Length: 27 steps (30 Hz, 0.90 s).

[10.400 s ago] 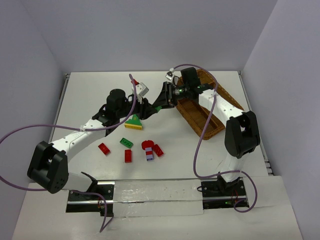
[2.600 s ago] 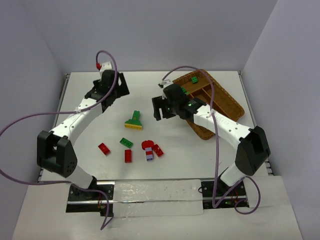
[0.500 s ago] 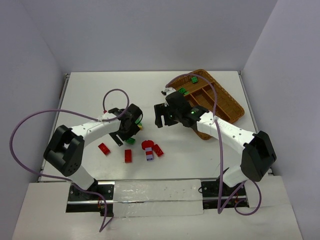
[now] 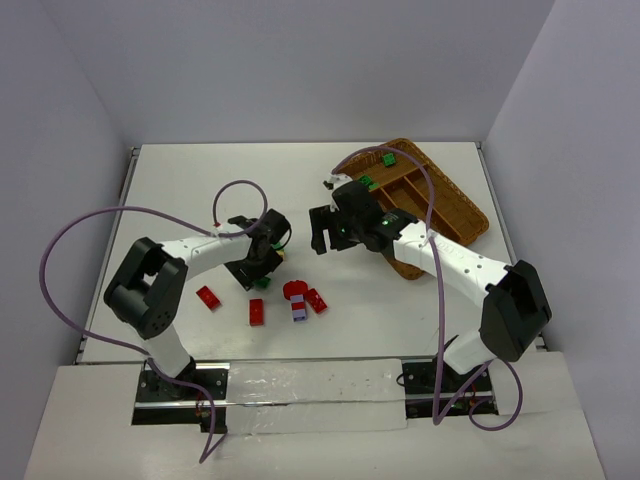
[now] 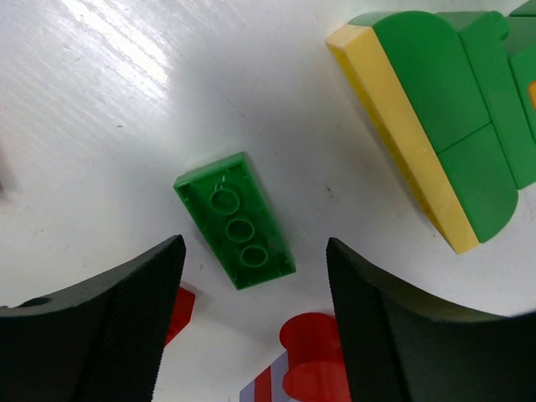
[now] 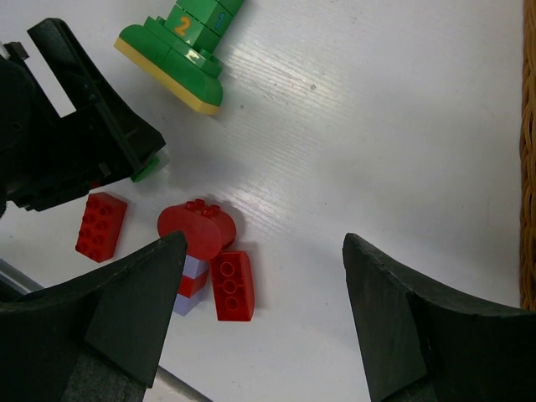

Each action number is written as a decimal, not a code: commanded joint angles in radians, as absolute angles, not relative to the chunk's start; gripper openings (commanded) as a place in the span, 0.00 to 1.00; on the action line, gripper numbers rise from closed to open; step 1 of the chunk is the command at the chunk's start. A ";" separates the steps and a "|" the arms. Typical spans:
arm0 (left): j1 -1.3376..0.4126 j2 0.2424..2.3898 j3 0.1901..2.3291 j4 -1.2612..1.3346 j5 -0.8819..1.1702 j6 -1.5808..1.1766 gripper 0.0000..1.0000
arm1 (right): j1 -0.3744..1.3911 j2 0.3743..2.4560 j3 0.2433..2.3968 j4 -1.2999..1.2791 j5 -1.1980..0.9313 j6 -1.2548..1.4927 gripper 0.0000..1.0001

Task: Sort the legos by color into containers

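Observation:
In the left wrist view a small green lego [image 5: 234, 219] lies on the white table with its hollow underside up. My left gripper [image 5: 254, 251] is open just above it, one finger on each side of its near end, not touching. A green-and-yellow lego piece [image 5: 444, 126] lies beside it, and a red rounded lego [image 5: 310, 352] on a lilac-and-red stack is close by. From above, my left gripper [image 4: 252, 270] partly hides the green lego. My right gripper [image 4: 318, 232] hangs open and empty over the table, left of the wicker tray [image 4: 455, 225], whose containers hold two green legos [image 4: 388, 160].
Red legos lie near the front: one at the left [image 4: 208, 297], one [image 4: 256, 312] in the middle, one [image 4: 316, 300] beside the lilac stack [image 4: 298, 313]. The right wrist view shows the tray's edge [image 6: 528, 167] at its far right.
The left arm has swung from the back left of the table down over the green lego near the middle. The right gripper has come lower and opened.

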<state>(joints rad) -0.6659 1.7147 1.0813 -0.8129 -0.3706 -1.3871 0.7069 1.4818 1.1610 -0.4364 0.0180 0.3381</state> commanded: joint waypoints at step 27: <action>-0.663 1.709 1.679 -0.802 -0.510 -0.907 0.21 | 0.366 1.249 1.133 -0.372 0.026 0.393 0.83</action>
<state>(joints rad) -0.6643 1.6059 1.4808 -0.9091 -0.5420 -1.1388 0.4501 1.3752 1.1471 -0.4206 0.0023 0.3675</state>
